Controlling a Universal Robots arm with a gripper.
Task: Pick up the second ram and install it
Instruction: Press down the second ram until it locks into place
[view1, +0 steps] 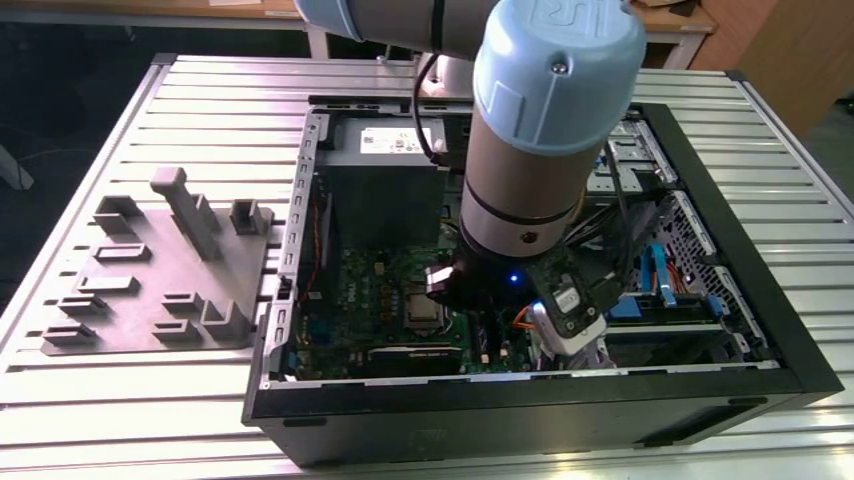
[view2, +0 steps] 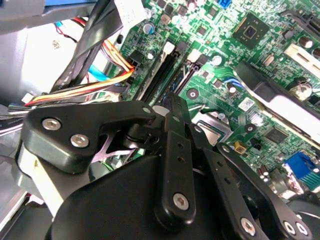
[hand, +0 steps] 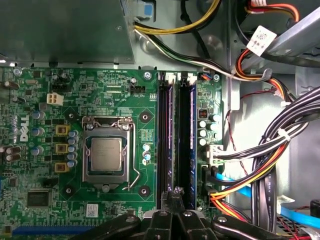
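Observation:
My gripper (hand: 175, 192) hangs low inside the open computer case (view1: 747, 330), its tip over the near end of two long black memory slots (hand: 185, 140) on the green circuit board (hand: 105, 90). In both wrist views the fingers (view2: 173, 125) are pressed together with nothing between them. The slots (view2: 165, 70) run away from the tip, side by side, with white latches at their far ends. The second ram is not distinguishable as a separate piece; whether it stands in a slot cannot be told. In the exterior view the arm (view1: 534, 150) partly hides the gripper.
The processor socket (hand: 107, 155) lies beside the slots. Bundles of coloured and black cables (hand: 265, 170) crowd the other side. The grey power-supply box (view1: 380, 145) sits at the case's far end. A grey moulded fixture tray (view1: 147, 270) rests on the slatted table at the exterior view's left.

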